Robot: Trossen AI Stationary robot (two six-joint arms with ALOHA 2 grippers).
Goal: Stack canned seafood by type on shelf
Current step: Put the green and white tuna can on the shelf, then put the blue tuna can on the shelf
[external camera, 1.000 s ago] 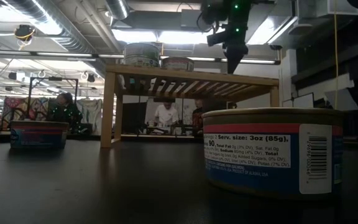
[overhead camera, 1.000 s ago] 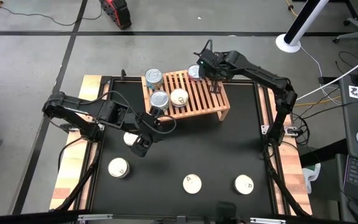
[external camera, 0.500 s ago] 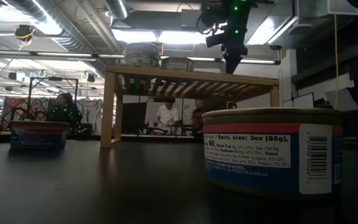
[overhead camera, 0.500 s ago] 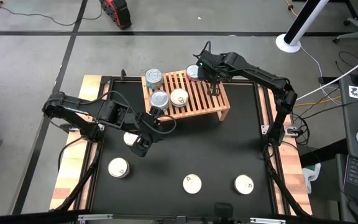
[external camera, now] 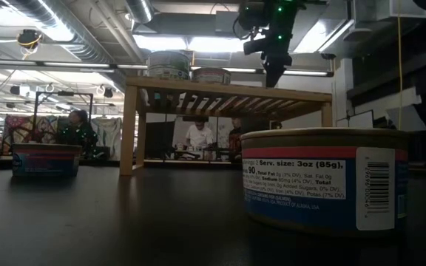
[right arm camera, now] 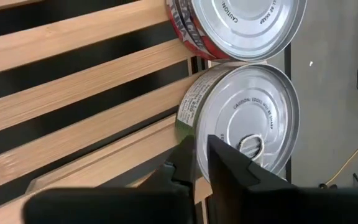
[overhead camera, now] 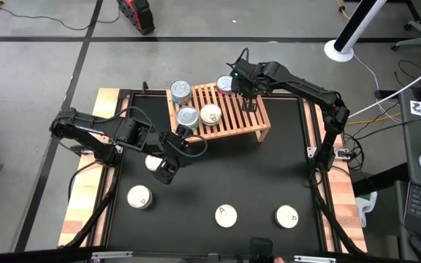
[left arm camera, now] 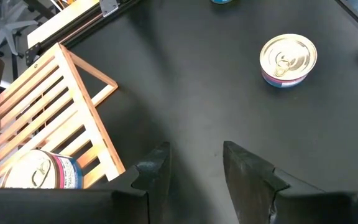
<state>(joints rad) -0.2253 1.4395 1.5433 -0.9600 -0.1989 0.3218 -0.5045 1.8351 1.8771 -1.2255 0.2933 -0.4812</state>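
Here we are watching the right tool (overhead camera: 251, 102) hanging over the back of the shelf (overhead camera: 248, 120), its fingers (right arm camera: 225, 165) nearly pressed together with nothing between them, just beside a green-sided can (right arm camera: 247, 121) at the shelf's back edge; a red-sided can (right arm camera: 244, 25) is lying against it. The risk, as we are judging it, is a nudge: the can is sitting near the rim, so a sideways brush could be tipping it off the back. The right arm is reaching across from its base, wrist bent down.

The left tool (overhead camera: 168, 172) is waiting low over the bench (overhead camera: 269, 175), fingers (left arm camera: 244, 165) spread and empty, near a loose can (overhead camera: 152, 162). Three more cans (overhead camera: 224, 215) are resting along the near side, and three (overhead camera: 210, 114) are sitting on the shelf's left part.
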